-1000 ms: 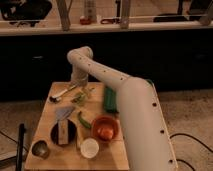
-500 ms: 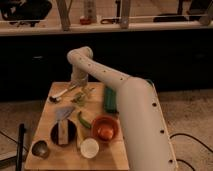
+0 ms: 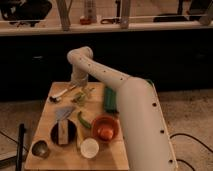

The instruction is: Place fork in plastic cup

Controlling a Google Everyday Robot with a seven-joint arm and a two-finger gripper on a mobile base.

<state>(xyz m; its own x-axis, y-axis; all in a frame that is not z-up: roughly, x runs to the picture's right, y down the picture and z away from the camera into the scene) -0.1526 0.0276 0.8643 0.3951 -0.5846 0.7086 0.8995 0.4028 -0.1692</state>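
Clear plastic, the cup (image 3: 88,93) stands at the far side of the table (image 3: 45,142), just right of the fork (image 3: 63,93), which lies near the far left edge. The gripper (image 3: 80,86) hangs just behind the cup, under the white arm (image 3: 117,95). An orange bowl (image 3: 105,128) sits nearer.

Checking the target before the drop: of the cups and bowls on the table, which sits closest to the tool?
The clear plastic cup, at the table's far end just below the tool. The orange bowl, white cup and dark metal cup all sit near the front edge.
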